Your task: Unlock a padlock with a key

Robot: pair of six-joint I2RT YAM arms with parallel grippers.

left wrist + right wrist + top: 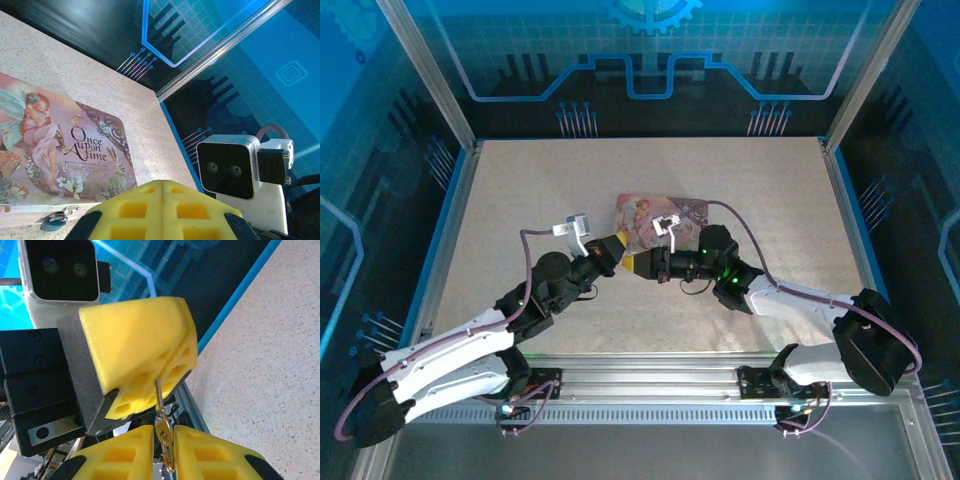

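Note:
The key [159, 399] spans both grippers high above the table. Its bow and split ring sit between the yellow fingers of my right gripper [163, 440], which stand a narrow gap apart and touch its edges. Its blade runs up into the seam of the left gripper's fingers [140, 340]. My left gripper [162, 191] is shut, tip to tip with my right gripper [638, 266] in the top view, just in front of the pink tin [660, 212]. A tiny padlock [56, 220] with a silvery shackle hangs at the tin's [60, 145] near edge, to the left of the left fingers.
The beige table [520, 200] is ringed by a blue rim and glass walls on aluminium posts. The right wrist camera [227, 167] sits close in front of the left fingers. The left arm's camera [60, 270] faces back.

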